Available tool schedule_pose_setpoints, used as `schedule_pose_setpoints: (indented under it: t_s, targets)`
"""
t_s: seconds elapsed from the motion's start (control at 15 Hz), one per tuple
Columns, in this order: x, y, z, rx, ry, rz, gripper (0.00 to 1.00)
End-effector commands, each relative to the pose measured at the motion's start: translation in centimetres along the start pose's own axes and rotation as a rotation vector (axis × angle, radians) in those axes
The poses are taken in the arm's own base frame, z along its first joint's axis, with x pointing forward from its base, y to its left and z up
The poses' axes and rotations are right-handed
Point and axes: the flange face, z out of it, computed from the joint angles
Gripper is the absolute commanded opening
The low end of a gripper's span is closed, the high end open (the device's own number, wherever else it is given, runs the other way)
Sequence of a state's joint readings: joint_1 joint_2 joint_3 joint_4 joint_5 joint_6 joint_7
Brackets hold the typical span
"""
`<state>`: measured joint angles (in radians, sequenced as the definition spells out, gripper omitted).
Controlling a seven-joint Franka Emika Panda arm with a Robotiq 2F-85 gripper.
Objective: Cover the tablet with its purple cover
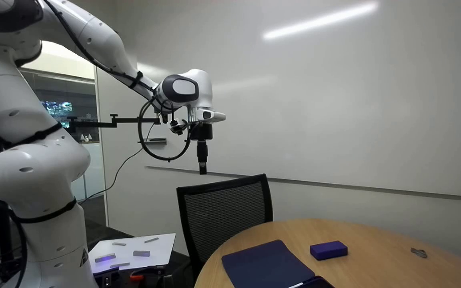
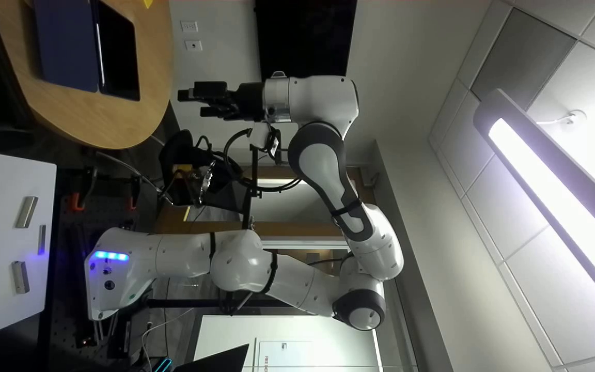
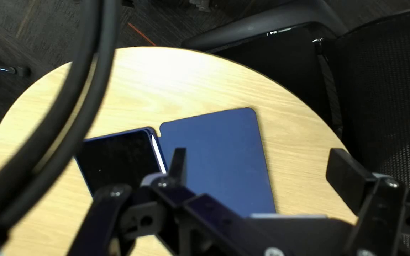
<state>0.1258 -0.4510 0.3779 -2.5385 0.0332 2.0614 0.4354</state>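
Note:
The purple cover (image 1: 268,264) lies open and flat on the round wooden table (image 1: 370,260). It also shows in the other views (image 2: 65,44) (image 3: 208,142). The black-screened tablet (image 3: 119,161) lies beside it, joined along one edge, with a white pen along that edge. The tablet shows in an exterior view (image 2: 116,54) and is cut off at the bottom in an exterior view (image 1: 316,283). My gripper (image 1: 203,170) is open and empty, well above the table. In the wrist view its fingers (image 3: 258,156) stand wide apart, with the cover's outer edge between them far below.
A small purple block (image 1: 328,250) and a small grey object (image 1: 418,252) lie on the table. A black mesh chair (image 1: 226,204) stands at the table's edge. A white board (image 1: 134,240) with several metal bars is near the robot base. A black cable (image 3: 80,106) crosses the wrist view.

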Motion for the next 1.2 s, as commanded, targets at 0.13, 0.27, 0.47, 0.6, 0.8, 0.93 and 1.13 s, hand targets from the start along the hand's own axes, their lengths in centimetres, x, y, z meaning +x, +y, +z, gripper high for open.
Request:
schedule_pose_setpoints:
  t_s: [0.13,0.27,0.47,0.6,0.8,0.93,1.13]
  targets:
    - [0.0,0.0,0.0,0.000,-0.001,0.000,1.00]
    - [0.0,0.0,0.0,0.000,-0.001,0.000,1.00]
    - [0.0,0.0,0.0,0.000,-0.001,0.000,1.00]
    - [0.0,0.0,0.0,0.000,-0.001,0.000,1.00]
    - [0.1,-0.2,-0.1,-0.007,0.014,-0.004,1.00]
    - [0.9,-0.5,-0.1,-0.015,0.023,-0.012,1.00]
    - [2.5,-1.2,0.0,-0.008,0.039,-0.034,1.00]
